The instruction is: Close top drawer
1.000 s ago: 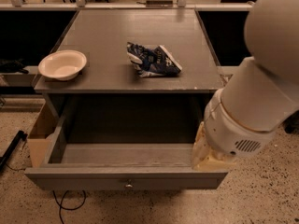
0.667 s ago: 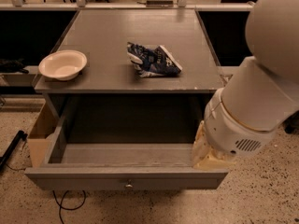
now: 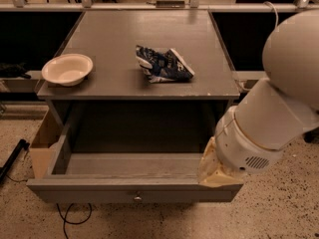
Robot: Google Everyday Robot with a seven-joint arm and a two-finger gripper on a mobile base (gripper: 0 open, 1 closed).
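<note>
Pincer [image 3: 213, 169] sits at the right front corner of the top drawer [image 3: 124, 187], mostly hidden under the white arm [image 3: 269, 118]; wide or narrow, I cannot tell. The drawer stands pulled far out below the worktop [image 3: 124, 39], which carries a bowl [image 3: 67, 68] and a crumpled bag [image 3: 162, 63].

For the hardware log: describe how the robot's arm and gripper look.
The arm is bulky, rounded white segments: a dome joint at top right, a thick cylinder ending in a cap with a small vent grille. A thin cable loops above the dome. The gripper, at the top drawer's right front corner, shows as a cream-yellow piece.
</note>
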